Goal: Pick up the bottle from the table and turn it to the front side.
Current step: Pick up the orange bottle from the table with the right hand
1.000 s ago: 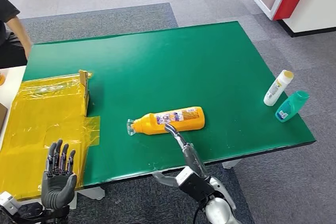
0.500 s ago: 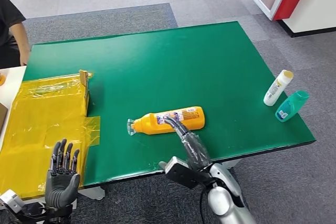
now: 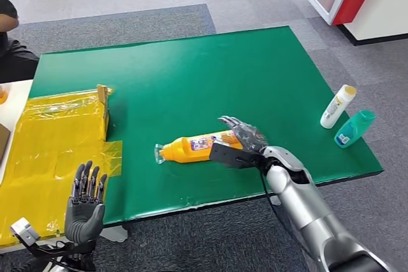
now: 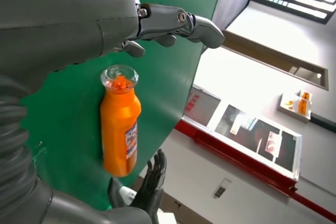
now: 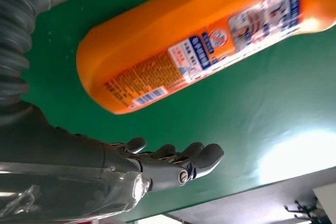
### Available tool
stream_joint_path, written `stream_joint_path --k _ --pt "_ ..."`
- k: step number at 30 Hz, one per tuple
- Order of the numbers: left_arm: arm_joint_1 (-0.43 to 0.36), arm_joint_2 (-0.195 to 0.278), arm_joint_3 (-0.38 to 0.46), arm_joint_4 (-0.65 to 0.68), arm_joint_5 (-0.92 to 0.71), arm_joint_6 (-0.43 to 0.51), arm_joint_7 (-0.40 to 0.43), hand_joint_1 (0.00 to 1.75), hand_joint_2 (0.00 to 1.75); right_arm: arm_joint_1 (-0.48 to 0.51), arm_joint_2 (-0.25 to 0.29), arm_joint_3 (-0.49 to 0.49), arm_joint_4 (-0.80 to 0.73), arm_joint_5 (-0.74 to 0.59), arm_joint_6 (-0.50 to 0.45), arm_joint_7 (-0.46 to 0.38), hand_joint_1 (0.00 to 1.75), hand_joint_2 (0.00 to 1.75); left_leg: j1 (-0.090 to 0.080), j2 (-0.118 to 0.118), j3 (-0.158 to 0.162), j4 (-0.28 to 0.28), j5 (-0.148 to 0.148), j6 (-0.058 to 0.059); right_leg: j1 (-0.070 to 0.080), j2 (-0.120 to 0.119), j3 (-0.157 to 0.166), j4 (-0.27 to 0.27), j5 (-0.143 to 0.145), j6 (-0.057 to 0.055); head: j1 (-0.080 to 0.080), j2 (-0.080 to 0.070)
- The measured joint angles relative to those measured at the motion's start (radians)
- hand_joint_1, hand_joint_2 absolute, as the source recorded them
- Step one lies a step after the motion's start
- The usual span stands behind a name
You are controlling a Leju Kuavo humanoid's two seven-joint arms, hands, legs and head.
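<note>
Reaching forward since the earlier frames, the right robot hand (image 3: 239, 137) now hovers at the base end of the orange bottle (image 3: 201, 146), fingers spread, gripping nothing. That bottle lies on its side mid-counter (image 3: 192, 74), clear cap toward the yellow sheet (image 3: 53, 144). Its rounded body may roll away if nudged. The left robot hand (image 3: 85, 202) waits open beyond the bottle's cap end. Grey carpet surrounds the green counter.

Orange bottle (image 3: 202, 146) lying sideways on green table (image 3: 192, 81), clear cap leftward.

far side: bare green table mat (image 3: 192, 74)
left: yellow plastic-wrapped box (image 3: 62, 125)
right edge: white bottle (image 3: 338, 106), teal bottle (image 3: 354, 128)
</note>
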State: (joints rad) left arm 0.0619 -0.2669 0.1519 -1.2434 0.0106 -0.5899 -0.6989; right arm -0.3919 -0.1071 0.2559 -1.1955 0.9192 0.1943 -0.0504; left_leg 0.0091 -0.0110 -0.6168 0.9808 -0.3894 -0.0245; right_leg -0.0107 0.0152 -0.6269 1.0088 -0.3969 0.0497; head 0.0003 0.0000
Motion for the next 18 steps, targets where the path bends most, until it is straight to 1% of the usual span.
stream_joint_path --k 7,11,15,18 --pt "-0.016 0.012 -0.021 0.024 0.009 0.000 -0.001 0.00 1.75 -0.143 -0.013 0.057 0.197 0.031 0.051 0.035 0.00 1.75 0.000 0.000 0.000 0.000 0.000 0.000 0.000 0.000 0.000 0.000 0.000 0.000 0.000 0.000" --pt "-0.023 0.017 -0.027 0.034 0.012 -0.001 -0.002 0.00 1.75 -0.190 -0.013 0.081 0.270 0.035 0.069 0.041 0.00 1.75 0.000 0.000 0.000 0.000 0.000 0.000 0.000 0.000 0.000 0.000 0.000 0.000 0.000 0.000" --pt "-0.028 0.022 -0.031 0.042 0.019 -0.004 -0.002 0.00 1.75 -0.240 -0.013 0.108 0.350 0.031 0.121 0.044 0.00 1.75 0.000 0.000 0.000 0.000 0.000 0.000 0.000 0.000 0.000 0.000 0.000 0.000 0.000 0.000" --pt "-0.032 0.024 -0.035 0.047 0.021 -0.004 -0.002 0.00 1.75 -0.272 -0.013 0.129 0.406 0.028 0.136 0.042 0.00 1.75 0.000 0.000 0.000 0.000 0.000 0.000 0.000 0.000 0.000 0.000 0.000 0.000 0.000 0.000"
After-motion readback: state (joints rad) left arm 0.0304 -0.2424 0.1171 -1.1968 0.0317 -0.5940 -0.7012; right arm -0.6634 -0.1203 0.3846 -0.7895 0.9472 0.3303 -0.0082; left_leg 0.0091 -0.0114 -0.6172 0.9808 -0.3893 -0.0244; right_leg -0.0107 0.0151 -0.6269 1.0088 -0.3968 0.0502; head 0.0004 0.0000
